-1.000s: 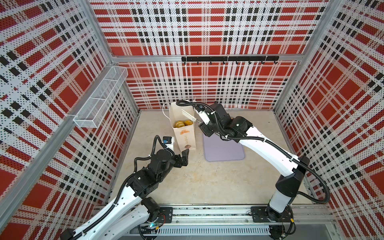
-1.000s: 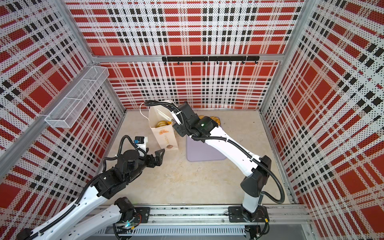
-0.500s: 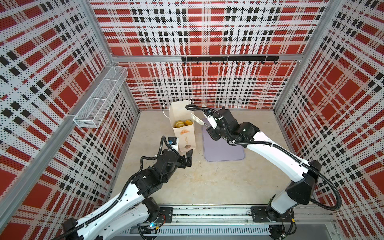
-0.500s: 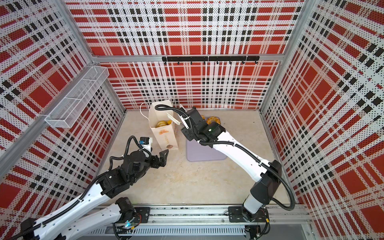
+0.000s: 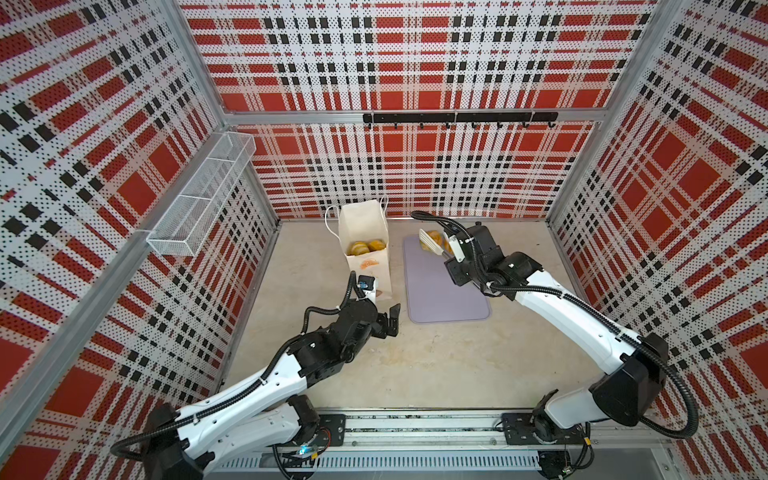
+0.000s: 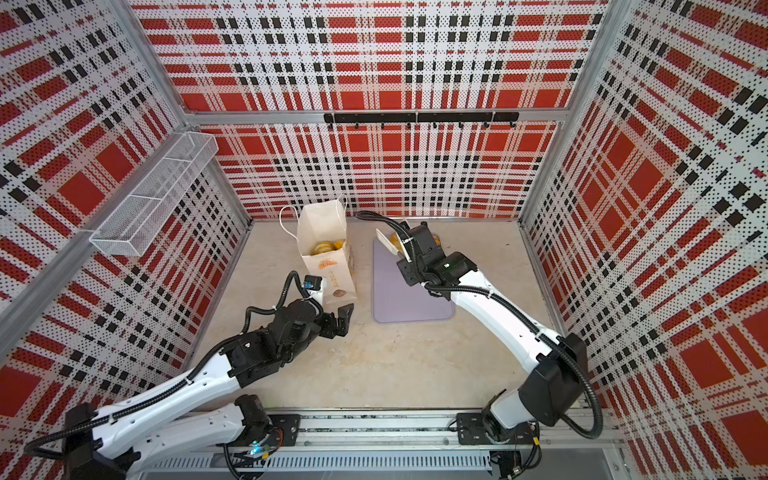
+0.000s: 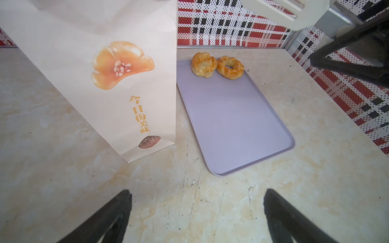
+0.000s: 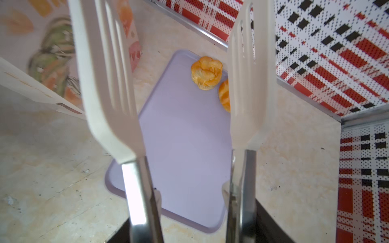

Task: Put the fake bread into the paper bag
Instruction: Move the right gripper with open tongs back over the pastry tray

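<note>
Holding a pair of white tongs (image 5: 430,242) by the metal handles, the right gripper (image 5: 449,258) is clamped on them and hangs above the tray (image 5: 446,291), on the side of the paper bag (image 5: 360,220) away from the left arm. The tong blades stand apart with nothing between them, and their tips are over the tray end nearest the back wall. The bag stands upright with its mouth open, and at least two golden pieces of bread (image 5: 365,247) show inside it in both top views. Two more pieces sit outside the bag at that same tray end: a knotted bun (image 7: 203,64) nearer the bag and a twisted ring doughnut (image 7: 230,67) on the bun's far side from the bag. They lie side by side and seem to touch. In the right wrist view one tong blade hides most of the doughnut (image 8: 224,94), while the bun (image 8: 207,72) is fully visible. The lilac tray lies flat just beside the bag, its long edge running along the bag's side. The left gripper (image 7: 197,212) is spread wide and holds nothing. It hangs well above the table (image 7: 63,189) in front of the bag's printed face, near the bag's corner and clear of the paper. That face carries an orange flower-like print, yellow lettering and a small brown mark near the base.
</note>
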